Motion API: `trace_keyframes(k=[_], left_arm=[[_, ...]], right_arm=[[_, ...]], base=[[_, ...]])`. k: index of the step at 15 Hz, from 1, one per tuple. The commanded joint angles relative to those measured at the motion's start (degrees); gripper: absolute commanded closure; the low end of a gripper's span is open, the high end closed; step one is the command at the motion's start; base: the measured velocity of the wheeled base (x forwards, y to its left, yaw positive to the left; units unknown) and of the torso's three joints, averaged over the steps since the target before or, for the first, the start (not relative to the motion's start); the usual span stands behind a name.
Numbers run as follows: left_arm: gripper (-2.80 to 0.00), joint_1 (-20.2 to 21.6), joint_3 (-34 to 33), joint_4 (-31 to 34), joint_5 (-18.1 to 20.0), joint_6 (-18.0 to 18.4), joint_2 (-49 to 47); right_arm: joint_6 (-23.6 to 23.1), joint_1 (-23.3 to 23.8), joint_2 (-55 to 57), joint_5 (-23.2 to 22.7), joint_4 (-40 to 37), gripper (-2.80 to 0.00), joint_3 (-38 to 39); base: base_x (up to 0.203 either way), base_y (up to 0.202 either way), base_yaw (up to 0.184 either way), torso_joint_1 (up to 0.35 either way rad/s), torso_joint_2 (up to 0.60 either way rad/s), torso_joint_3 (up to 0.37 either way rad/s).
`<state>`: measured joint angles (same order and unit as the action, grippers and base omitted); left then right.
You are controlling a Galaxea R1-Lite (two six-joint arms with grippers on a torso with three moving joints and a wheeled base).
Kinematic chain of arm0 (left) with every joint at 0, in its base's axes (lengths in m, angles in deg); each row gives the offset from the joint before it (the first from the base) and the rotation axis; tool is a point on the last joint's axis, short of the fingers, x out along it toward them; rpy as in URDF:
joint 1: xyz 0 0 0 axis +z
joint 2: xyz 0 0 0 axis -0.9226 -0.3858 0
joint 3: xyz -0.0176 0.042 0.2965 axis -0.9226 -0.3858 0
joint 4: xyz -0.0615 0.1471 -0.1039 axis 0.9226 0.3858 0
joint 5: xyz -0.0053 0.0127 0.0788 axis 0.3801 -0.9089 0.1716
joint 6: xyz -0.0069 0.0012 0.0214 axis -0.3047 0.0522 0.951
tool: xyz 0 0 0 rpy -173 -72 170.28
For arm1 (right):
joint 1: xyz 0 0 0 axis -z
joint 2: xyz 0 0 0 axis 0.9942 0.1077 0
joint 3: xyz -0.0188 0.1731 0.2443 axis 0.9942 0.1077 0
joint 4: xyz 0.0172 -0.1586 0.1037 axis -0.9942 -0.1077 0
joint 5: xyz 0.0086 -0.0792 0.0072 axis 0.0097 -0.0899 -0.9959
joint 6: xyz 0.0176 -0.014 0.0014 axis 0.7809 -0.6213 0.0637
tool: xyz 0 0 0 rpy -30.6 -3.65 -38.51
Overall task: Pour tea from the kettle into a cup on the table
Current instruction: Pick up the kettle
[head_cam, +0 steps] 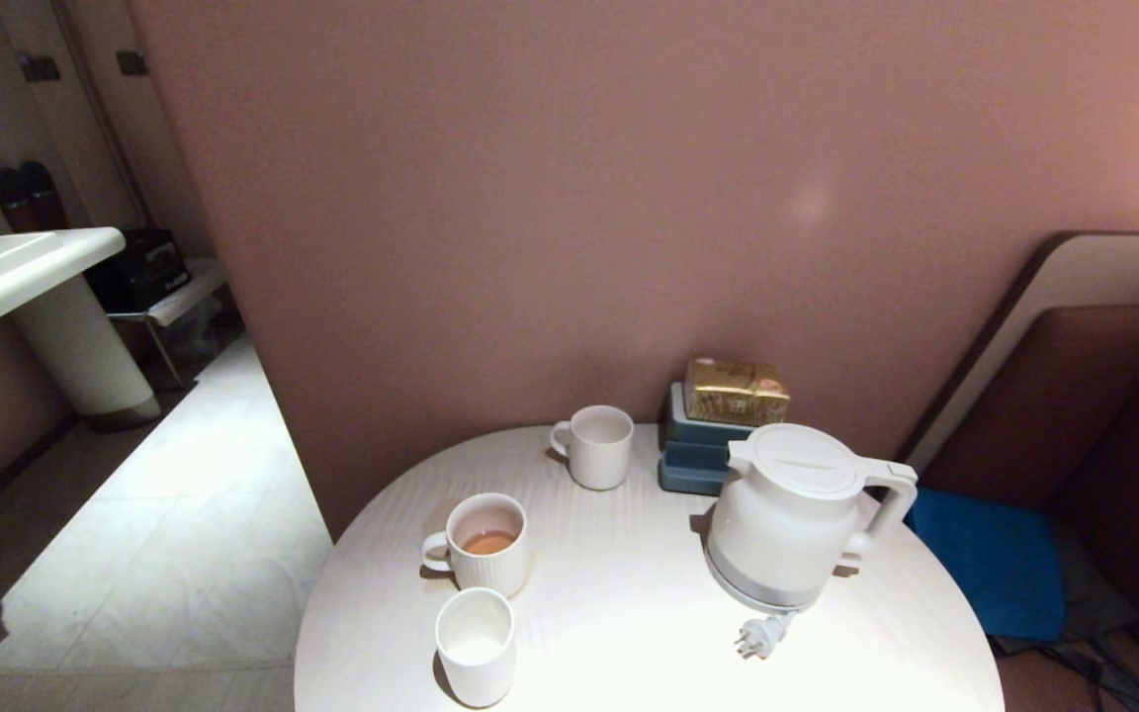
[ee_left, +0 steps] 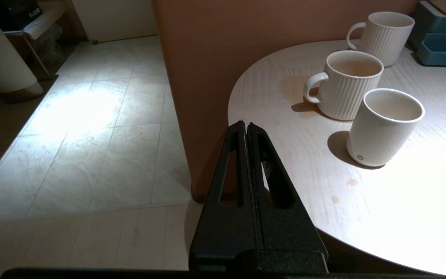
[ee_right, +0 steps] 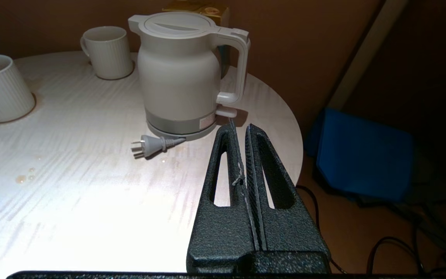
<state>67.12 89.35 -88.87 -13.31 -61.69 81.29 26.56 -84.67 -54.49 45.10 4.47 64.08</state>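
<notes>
The plain cup (head_cam: 476, 644) stood upright near the table's (head_cam: 629, 653) near-left edge, just in front of a ribbed mug (head_cam: 481, 543) already holding tea (head_cam: 488, 542), so a careless stream could land in the wrong vessel or on the top. Right of centre the kettle (head_cam: 795, 514) stood upright (long axis vertical), spout toward the back-left and handle toward the right edge, its plug (head_cam: 762, 636) loose and liable to drag. The left gripper (ee_left: 246, 124) and right gripper (ee_right: 240, 128) hung off the near edge, fingers pressed together, holding nothing.

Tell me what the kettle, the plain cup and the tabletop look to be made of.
Kettle: likely matte white plastic, with moulded seams and a dull sheen; grey base ring.
Cup: probably glazed ceramic, with a smooth wall and soft highlights.
Table: white wood-grain surface, perhaps laminate; faint streaks show.
</notes>
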Motion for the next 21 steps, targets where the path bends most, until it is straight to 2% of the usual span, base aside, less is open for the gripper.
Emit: trace_keyframes(k=[1,6,8,11,15,16,17,20,21], left_arm=[[0.00,0.0,0.0,0.0,0.0,0.0,0.0],[0.00,0.0,0.0,0.0,0.0,0.0,0.0],[0.00,0.0,0.0,0.0,0.0,0.0,0.0],[0.00,0.0,0.0,0.0,0.0,0.0,0.0],[0.00,0.0,0.0,0.0,0.0,0.0,0.0],[0.00,0.0,0.0,0.0,0.0,0.0,0.0],[0.00,0.0,0.0,0.0,0.0,0.0,0.0],[0.00,0.0,0.0,0.0,0.0,0.0,0.0],[0.00,0.0,0.0,0.0,0.0,0.0,0.0]], right_arm=[[0.2,0.0,0.0,0.1,0.0,0.00,0.0],[-0.1,0.0,0.0,1.1,-1.3,0.00,-1.4],[0.3,0.0,3.2,1.0,-3.9,0.00,-9.3],[4.1,0.0,21.3,2.3,-7.4,0.00,-20.5],[9.5,0.2,59.8,6.1,-10.8,0.00,-30.9],[10.5,0.2,67.1,6.8,-9.0,0.00,-31.6],[10.9,0.3,74.0,7.2,-3.7,0.00,-31.0],[7.4,0.3,90.6,6.7,27.1,0.00,-21.6],[6.2,0.2,95.1,6.4,34.0,0.00,-19.0]], base=[[0.000,0.000,0.000,0.000,0.00,0.000],[0.000,0.000,0.000,0.000,0.00,0.000],[0.000,0.000,0.000,0.000,0.00,0.000],[0.000,0.000,0.000,0.000,0.00,0.000],[0.000,0.000,0.000,0.000,0.00,0.000],[0.000,0.000,0.000,0.000,0.00,0.000],[0.000,0.000,0.000,0.000,0.00,0.000],[0.000,0.000,0.000,0.000,0.00,0.000],[0.000,0.000,0.000,0.000,0.00,0.000]])
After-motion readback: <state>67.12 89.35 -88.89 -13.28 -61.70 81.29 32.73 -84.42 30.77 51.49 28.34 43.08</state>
